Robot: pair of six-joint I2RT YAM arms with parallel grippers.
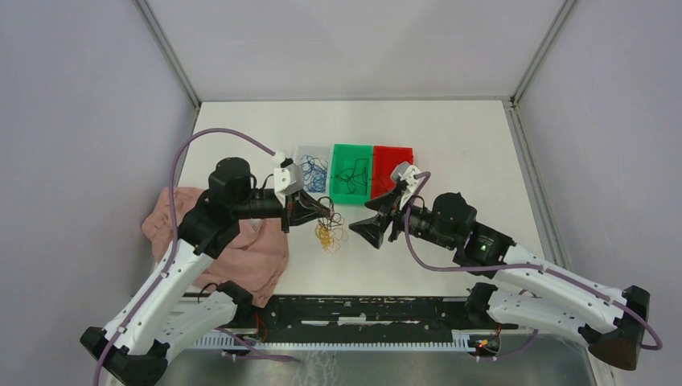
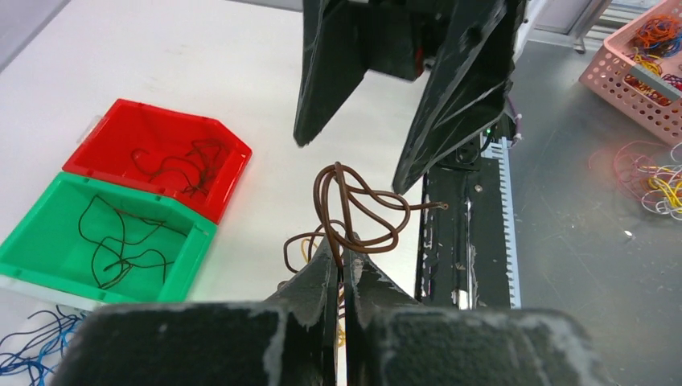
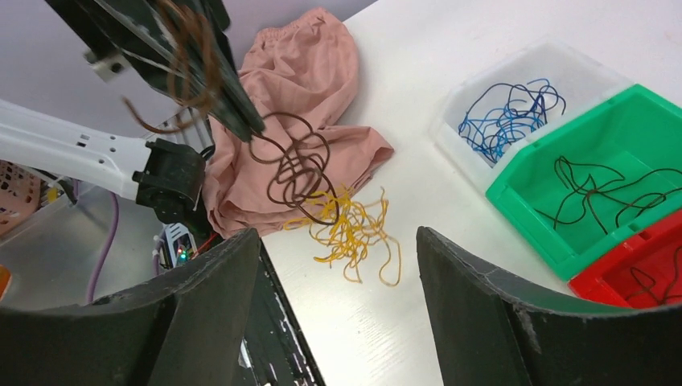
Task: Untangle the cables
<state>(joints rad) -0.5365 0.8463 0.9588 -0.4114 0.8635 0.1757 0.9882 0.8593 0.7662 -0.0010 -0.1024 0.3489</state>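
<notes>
Between the claws, above the table (image 1: pixel 450 161): brown cables (image 2: pixel 324 205), a knotted bunch of loops, pinched at one end by the left claw (image 2: pixel 338 259), jaws shut on them. Loops and one free end reach out from that grip toward the right claw (image 1: pixel 371 221), wide open, empty, facing them from just beside. Long axis: claw to claw. Nearer arm for the free loops: right, by judgement. On the table below: yellow cables (image 3: pixel 350 225), loose heap, a few brown strands trailing toward it. Far side: blue cables (image 1: pixel 312 170) and dark cables (image 1: pixel 352 173), in bins (image 1: pixel 351 148).
</notes>
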